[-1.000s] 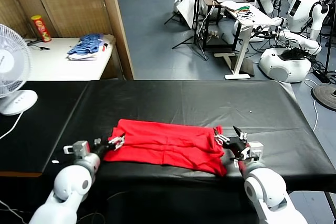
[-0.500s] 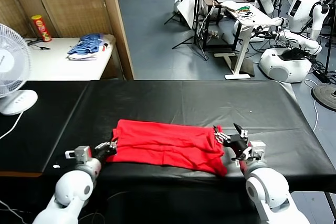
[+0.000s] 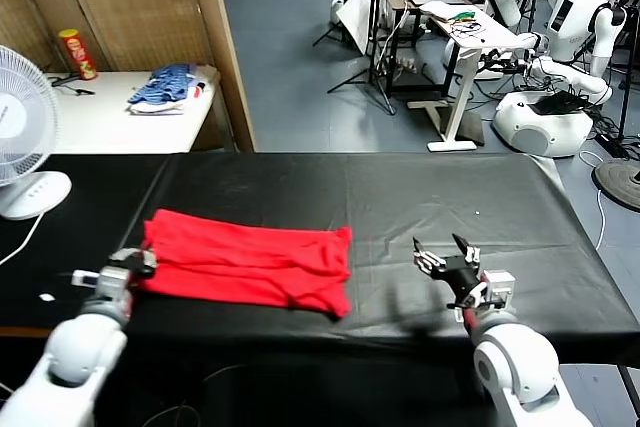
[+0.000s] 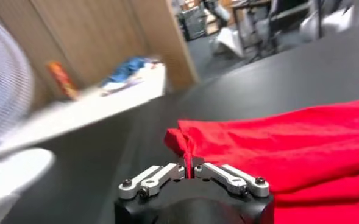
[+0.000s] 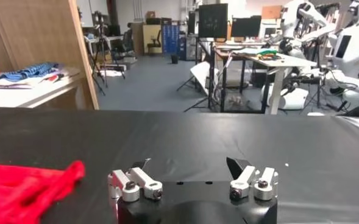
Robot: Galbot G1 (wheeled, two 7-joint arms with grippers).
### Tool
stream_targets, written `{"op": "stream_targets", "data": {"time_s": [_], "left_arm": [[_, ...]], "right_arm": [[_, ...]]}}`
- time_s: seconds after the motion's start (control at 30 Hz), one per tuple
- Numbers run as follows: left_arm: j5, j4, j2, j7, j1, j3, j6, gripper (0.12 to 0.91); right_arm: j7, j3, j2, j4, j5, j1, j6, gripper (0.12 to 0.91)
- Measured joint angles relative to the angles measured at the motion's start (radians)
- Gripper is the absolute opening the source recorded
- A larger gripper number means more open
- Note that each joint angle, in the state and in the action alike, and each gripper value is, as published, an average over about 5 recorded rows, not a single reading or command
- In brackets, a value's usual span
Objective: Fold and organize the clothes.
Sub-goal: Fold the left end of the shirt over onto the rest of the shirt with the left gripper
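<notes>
The red T-shirt (image 3: pixel 245 265) lies folded into a long band on the black table (image 3: pixel 400 197), left of centre in the head view. My left gripper (image 3: pixel 140 259) is at its left end, shut on a pinched corner of the red cloth (image 4: pixel 187 159); the rest of the shirt (image 4: pixel 289 146) spreads away beyond the fingers. My right gripper (image 3: pixel 445 259) hovers open over bare table to the right of the shirt, holding nothing. In the right wrist view that gripper (image 5: pixel 192 169) has a wide gap, and the shirt's right end (image 5: pixel 27 189) lies off to one side, apart from it.
A white fan (image 3: pixel 25 137) stands at the table's left edge. A side table (image 3: pixel 110 117) behind carries a blue-and-white heap of cloth (image 3: pixel 165 87) and a red can (image 3: pixel 78 54). Other robots and desks (image 3: pixel 540 37) fill the room at the back right.
My left gripper closed on the shirt's left corner and dragged the whole shirt to the left across the table. The shirt's right end slid away from my open right gripper.
</notes>
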Motion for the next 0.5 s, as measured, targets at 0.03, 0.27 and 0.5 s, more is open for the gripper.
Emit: {"op": "stream_targets", "data": {"time_s": [0.03, 0.27, 0.5], "left_arm": [[-0.012, -0.018, -0.003, -0.004, 0.004, 0.003, 0.008, 0.158], [-0.214, -0.177, -0.106, -0.06, -0.022, 0.093, 0.112, 0.158], [-0.331, -0.219, -0.242, -0.076, -0.079, 0.229, 0.14, 0.158]], "right_arm": [[0.0, 0.0, 0.002, 0.002, -0.003, -0.003, 0.0, 0.798], [0.0, 0.003, 0.021, 0.019, -0.024, -0.031, 0.002, 0.798], [0.0, 0.005, 0.033, 0.029, -0.036, -0.053, 0.003, 0.798]]}}
